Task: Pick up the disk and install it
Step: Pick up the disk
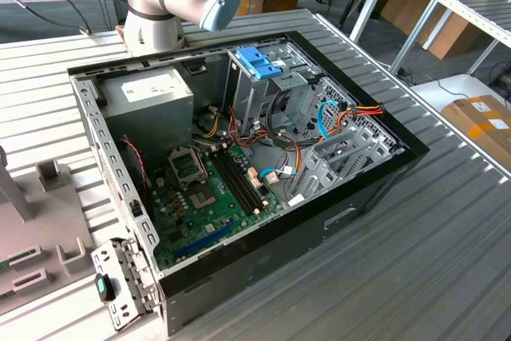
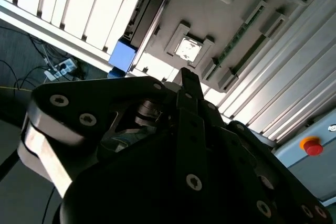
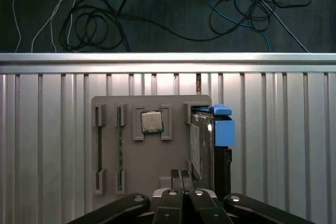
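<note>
The disk (image 3: 202,142) stands on edge in a slot at one side of a grey holder tray (image 3: 152,161); it is grey metal with a light-blue carrier frame (image 3: 223,127). In the second wrist view the disk (image 2: 144,9) lies beyond the black gripper body, its blue frame end (image 2: 123,56) near the table edge. My gripper (image 3: 181,174) hangs well above the tray, fingertips together and holding nothing. The disk is a little to one side of the fingertips (image 2: 189,80).
An open computer case (image 1: 383,173) lies on the ribbed metal table, with a metal drive cage topped by a blue latch (image 1: 259,61). The tray also holds a processor chip (image 3: 152,121) and memory sticks (image 3: 119,145). Cables (image 3: 105,24) lie on the floor beyond the table edge.
</note>
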Controlling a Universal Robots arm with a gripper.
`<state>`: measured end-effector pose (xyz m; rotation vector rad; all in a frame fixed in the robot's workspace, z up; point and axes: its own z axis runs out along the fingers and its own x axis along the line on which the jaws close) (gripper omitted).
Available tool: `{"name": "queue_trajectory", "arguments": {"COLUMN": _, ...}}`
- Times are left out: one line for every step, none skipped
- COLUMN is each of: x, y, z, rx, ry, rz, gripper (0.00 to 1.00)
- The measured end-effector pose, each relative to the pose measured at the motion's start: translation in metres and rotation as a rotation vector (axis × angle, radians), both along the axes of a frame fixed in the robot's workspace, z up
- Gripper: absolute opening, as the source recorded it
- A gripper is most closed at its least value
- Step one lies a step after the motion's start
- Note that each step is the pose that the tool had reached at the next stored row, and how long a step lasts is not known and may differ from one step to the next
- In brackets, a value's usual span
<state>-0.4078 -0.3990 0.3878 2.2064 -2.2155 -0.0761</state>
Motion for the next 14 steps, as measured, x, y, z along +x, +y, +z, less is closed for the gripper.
{"name": "queue_trajectory", "arguments": {"x": 0.0, "y": 0.0, "z": -0.0003, "rx": 0.0, "ry": 0.0, "rz": 0.003, "gripper": 0.1}}
{"name": "queue_trajectory", "arguments": {"x": 0.0001, "y": 0.0, "z": -0.0008, "rx": -0.0001, "ry": 0.0, "rz": 0.003, "gripper": 0.1}}
{"name": "queue_trajectory", "arguments": {"x": 0.0, "y": 0.0, "z": -0.0021, "rx": 0.0, "ry": -0.0001, "rz": -0.017, "gripper": 0.1}}
{"name": "queue_trajectory", "arguments": {"x": -0.0001, "y": 0.0001, "z": -0.0034, "rx": 0.0, "ry": -0.0001, "rz": -0.05, "gripper": 0.1}}
{"name": "queue_trajectory", "arguments": {"x": 0.0, "y": 0.0001, "z": -0.0041, "rx": 0.0, "ry": 0.0, "rz": -0.069, "gripper": 0.1}}
{"name": "queue_trajectory", "arguments": {"x": 0.0, "y": 0.0, "z": -0.005, "rx": 0.0, "ry": -0.0001, "rz": -0.09, "gripper": 0.1}}
{"name": "queue_trajectory", "arguments": {"x": 0.0, "y": 0.0, "z": -0.0063, "rx": 0.0, "ry": 0.0, "rz": -0.126, "gripper": 0.1}}
{"name": "queue_trajectory", "arguments": {"x": 0.0, "y": 0.0, "z": -0.0074, "rx": -0.0001, "ry": 0.0, "rz": -0.152, "gripper": 0.1}}
{"name": "queue_trajectory", "arguments": {"x": 0.0, "y": 0.0001, "z": -0.0082, "rx": 0.0003, "ry": 0.0001, "rz": -0.172, "gripper": 0.1}}
{"name": "queue_trajectory", "arguments": {"x": 0.0, "y": 0.0002, "z": -0.0084, "rx": 0.0012, "ry": 0.0002, "rz": -0.173, "gripper": 0.1}}
{"name": "queue_trajectory", "arguments": {"x": 0.0, "y": 0.0003, "z": -0.0085, "rx": 0.0013, "ry": 0.0001, "rz": -0.173, "gripper": 0.1}}
{"name": "queue_trajectory", "arguments": {"x": 0.0, "y": 0.0004, "z": -0.0085, "rx": 0.0014, "ry": 0.0, "rz": -0.173, "gripper": 0.1}}
{"name": "queue_trajectory", "arguments": {"x": 0.0, "y": 0.0004, "z": -0.0085, "rx": 0.0014, "ry": 0.0001, "rz": -0.173, "gripper": 0.1}}
{"name": "queue_trajectory", "arguments": {"x": 0.0, "y": 0.0004, "z": -0.0085, "rx": 0.0014, "ry": 0.0001, "rz": -0.173, "gripper": 0.1}}
